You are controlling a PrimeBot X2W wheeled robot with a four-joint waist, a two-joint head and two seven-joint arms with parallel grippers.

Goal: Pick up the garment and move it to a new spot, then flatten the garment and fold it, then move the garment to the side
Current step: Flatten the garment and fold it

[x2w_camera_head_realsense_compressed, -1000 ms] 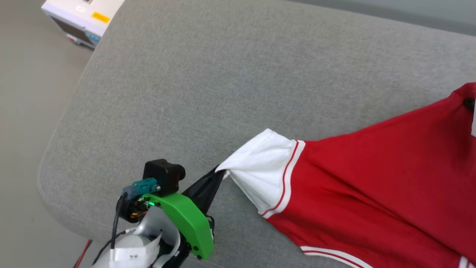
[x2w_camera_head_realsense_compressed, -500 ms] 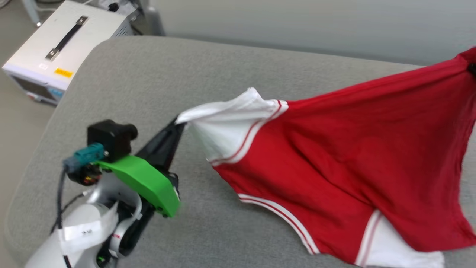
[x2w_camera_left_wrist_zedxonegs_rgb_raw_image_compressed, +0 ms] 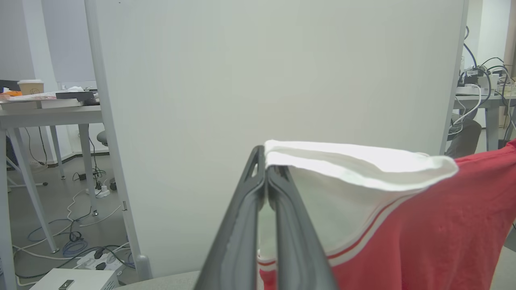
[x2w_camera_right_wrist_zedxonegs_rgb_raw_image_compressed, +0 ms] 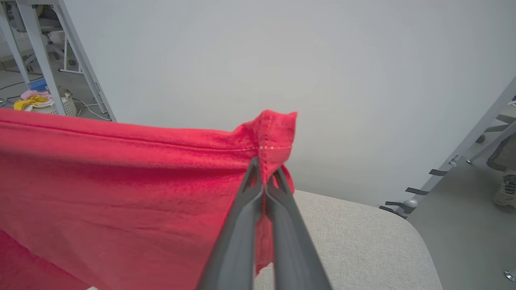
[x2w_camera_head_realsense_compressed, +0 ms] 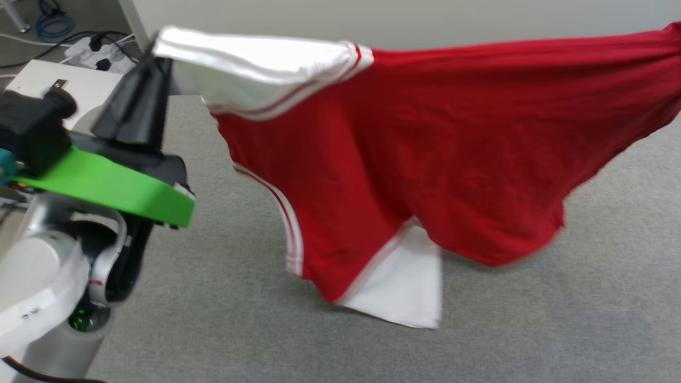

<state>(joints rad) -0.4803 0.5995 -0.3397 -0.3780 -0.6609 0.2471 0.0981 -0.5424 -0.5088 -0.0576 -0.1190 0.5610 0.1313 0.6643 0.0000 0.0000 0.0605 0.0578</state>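
Note:
The garment [x2w_camera_head_realsense_compressed: 425, 138], red with white sleeves and striped trim, hangs in the air above the grey cushion [x2w_camera_head_realsense_compressed: 532, 330], stretched between both grippers. My left gripper [x2w_camera_head_realsense_compressed: 154, 56] is shut on the tip of one white sleeve [x2w_camera_left_wrist_zedxonegs_rgb_raw_image_compressed: 354, 165] at the upper left of the head view; the left wrist view shows its fingers [x2w_camera_left_wrist_zedxonegs_rgb_raw_image_compressed: 242, 225] pressed together on the white cloth. My right gripper [x2w_camera_right_wrist_zedxonegs_rgb_raw_image_compressed: 264, 171] is shut on a red hem corner [x2w_camera_right_wrist_zedxonegs_rgb_raw_image_compressed: 274, 129] in the right wrist view. The other white sleeve [x2w_camera_head_realsense_compressed: 409, 282] dangles down to the cushion.
A pale partition wall [x2w_camera_left_wrist_zedxonegs_rgb_raw_image_compressed: 282, 72] stands right behind the cushion. A white box [x2w_camera_head_realsense_compressed: 48, 88] and cables with a power strip [x2w_camera_head_realsense_compressed: 101, 50] lie on the floor at the left. Desks [x2w_camera_left_wrist_zedxonegs_rgb_raw_image_compressed: 44, 110] stand further off. A person's shoe [x2w_camera_right_wrist_zedxonegs_rgb_raw_image_compressed: 506, 189] is at the right wrist view's right.
Both grippers have lifted the garment off the cushion, from lying stretched out to hanging in the air. The head camera has tilted up, so the whole picture has shifted.

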